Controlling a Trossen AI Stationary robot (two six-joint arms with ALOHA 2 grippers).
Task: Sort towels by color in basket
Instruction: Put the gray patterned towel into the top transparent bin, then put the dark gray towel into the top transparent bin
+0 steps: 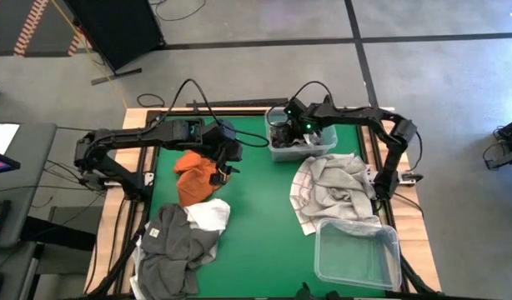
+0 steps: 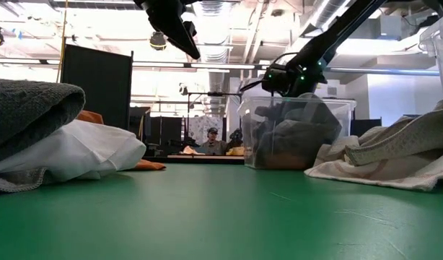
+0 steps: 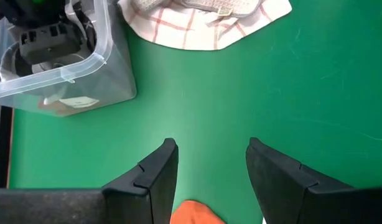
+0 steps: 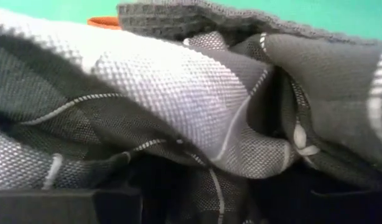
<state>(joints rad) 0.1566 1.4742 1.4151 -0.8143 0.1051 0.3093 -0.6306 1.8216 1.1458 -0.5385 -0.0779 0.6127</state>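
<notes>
A clear plastic basket (image 1: 323, 147) stands at the table's far middle with dark cloth inside (image 2: 294, 130). My right gripper (image 1: 283, 132) reaches down into it. A grey plaid towel (image 4: 178, 93) fills the right wrist view, with a dark grey towel (image 4: 178, 18) behind it. My left gripper (image 3: 209, 162) hangs open above the table, just past the edge of the rust orange towel (image 1: 193, 177), with nothing between its fingers. A white towel (image 1: 211, 213) and a dark grey towel (image 1: 173, 246) lie at the near left.
A pile of pale towels (image 1: 331, 187), one white with red grid lines (image 3: 197, 28), lies on the right. A second clear bin (image 1: 356, 250) stands at the near right. Bare green table lies between the two piles. A person (image 2: 212, 137) sits in the room beyond.
</notes>
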